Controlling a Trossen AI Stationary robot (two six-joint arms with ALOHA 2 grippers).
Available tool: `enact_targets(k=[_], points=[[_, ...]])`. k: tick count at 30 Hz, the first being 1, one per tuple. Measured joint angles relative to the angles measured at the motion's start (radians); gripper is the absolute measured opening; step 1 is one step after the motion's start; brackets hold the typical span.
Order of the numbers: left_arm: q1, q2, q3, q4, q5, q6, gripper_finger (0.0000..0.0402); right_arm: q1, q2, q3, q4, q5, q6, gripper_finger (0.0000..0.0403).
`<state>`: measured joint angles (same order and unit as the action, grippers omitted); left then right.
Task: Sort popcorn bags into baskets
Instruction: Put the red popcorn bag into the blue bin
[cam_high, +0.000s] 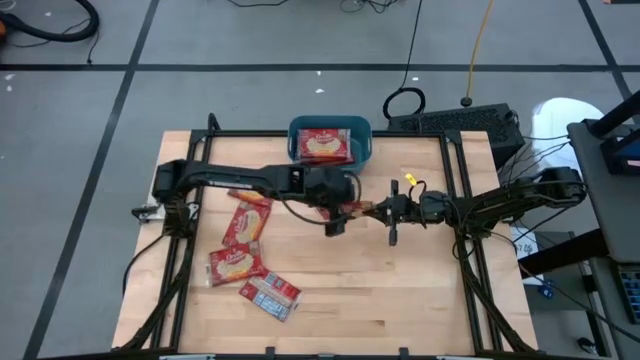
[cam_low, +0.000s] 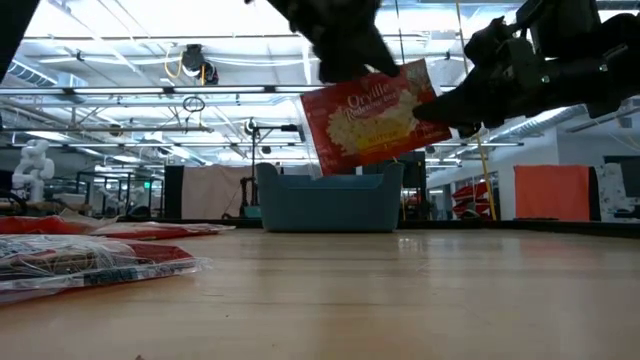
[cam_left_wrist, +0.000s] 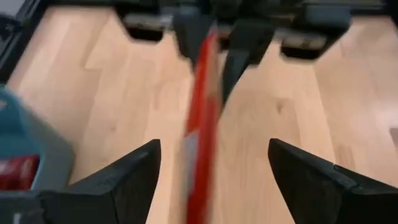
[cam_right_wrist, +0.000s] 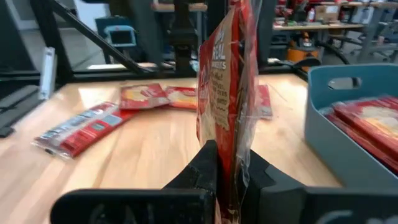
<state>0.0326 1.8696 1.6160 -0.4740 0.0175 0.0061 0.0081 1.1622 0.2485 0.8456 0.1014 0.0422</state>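
One red popcorn bag (cam_low: 368, 115) with a cream label hangs in the air above the table's middle, its face toward the near edge. My right gripper (cam_right_wrist: 229, 155) is shut on it from the right. My left gripper (cam_left_wrist: 214, 144) is open over the bag's upper left part; its fingers stand on either side of the bag's thin edge (cam_left_wrist: 200, 130) without touching it. The teal basket (cam_high: 366, 140) sits at the far edge with at least two bags lying flat in it. Four more bags (cam_high: 247, 220) (cam_high: 235, 265) (cam_high: 270, 293) lie flat on the table's left. My right gripper pinches the bag between its two fingers at the end toward the table's right (cam_low: 425, 100), seen edge-on beside the fingers (cam_right_wrist: 231, 134). The fingers come in level from the right. The bag is lifted clear, standing on edge and slightly tilted.
The basket's near wall (cam_low: 330, 205) stands just behind the held bag. Black rails (cam_high: 455, 180) frame the wooden table top. Bare wood (cam_high: 400, 290) shows toward the near right. Cables and a keyboard (cam_high: 455, 122) lie beyond the far right corner.
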Motion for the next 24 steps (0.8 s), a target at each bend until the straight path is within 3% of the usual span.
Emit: enact_targets(k=[4,16,24], points=[[0.002,0.019,0.002,-0.004,0.009,0.009,0.0275,0.0,0.0,0.0,-0.005,0.013,-0.001,0.0015],[0.035,0.013,0.001,-0.025,0.004,-0.008,0.0142,0.0,0.001,0.0,-0.021,0.032,-0.001,0.0015],[0.045,0.013,0.001,-0.042,0.009,0.032,0.0095,0.0,0.001,0.0,-0.028,0.033,-0.001,0.0015]])
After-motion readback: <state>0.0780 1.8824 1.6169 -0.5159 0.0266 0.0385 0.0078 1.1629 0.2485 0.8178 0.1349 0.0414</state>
